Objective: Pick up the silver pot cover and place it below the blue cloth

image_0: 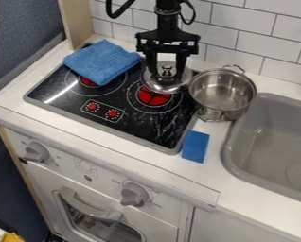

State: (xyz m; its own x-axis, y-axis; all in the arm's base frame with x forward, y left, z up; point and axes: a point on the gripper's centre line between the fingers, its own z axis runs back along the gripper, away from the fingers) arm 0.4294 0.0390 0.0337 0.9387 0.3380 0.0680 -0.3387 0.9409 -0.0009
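my claw [167, 70] kinda spread around the silver pot lid's [167, 87] knob, blue cloth [101, 61] on the stovetop [69, 100], steel pot [240, 108] just beside

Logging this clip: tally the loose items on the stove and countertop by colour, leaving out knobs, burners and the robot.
Blue: 2 (cloth, rectangular block)
Silver: 2 (pot cover, open pot)
Total: 4
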